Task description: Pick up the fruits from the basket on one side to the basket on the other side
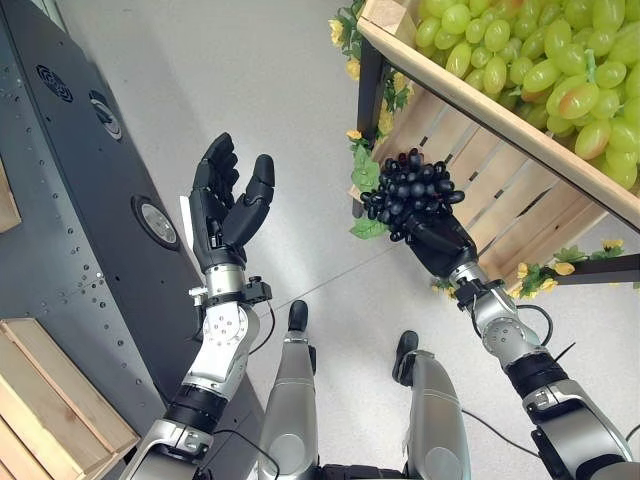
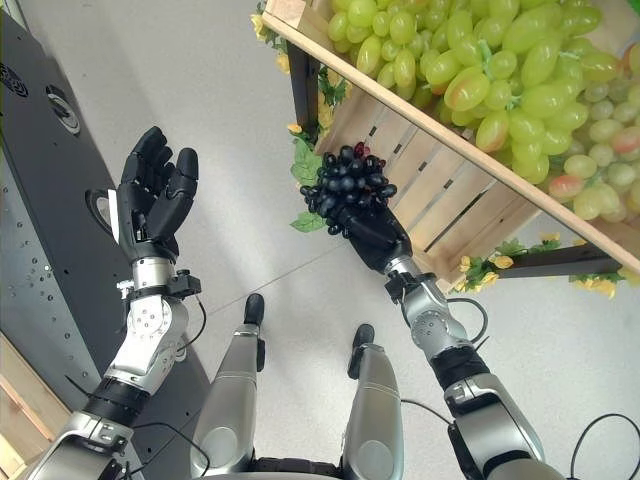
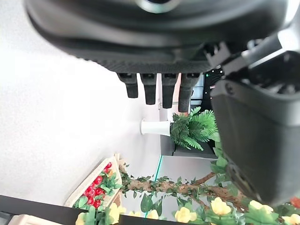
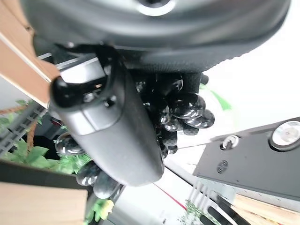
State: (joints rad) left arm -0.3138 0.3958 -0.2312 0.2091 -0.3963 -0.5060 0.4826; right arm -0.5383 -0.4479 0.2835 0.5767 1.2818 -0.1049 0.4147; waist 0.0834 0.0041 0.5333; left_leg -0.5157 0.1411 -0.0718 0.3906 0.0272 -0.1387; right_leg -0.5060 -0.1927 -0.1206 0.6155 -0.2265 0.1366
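Upper right of the frame is a big wooden crate (image 1: 500,180) packed with green grapes (image 1: 560,70), leaves and yellow flowers (image 1: 375,175) poking out around its lower edge. A dark panel (image 1: 70,200) runs down the left side. Left hand (image 1: 228,205) sits center-left over the floor, fingers relaxed and spread, nothing in it. Right hand (image 1: 437,240) is over the edge of a second, lower slatted crate, curled around a bunch of black grapes (image 1: 410,190) that sits on top of its fingers.
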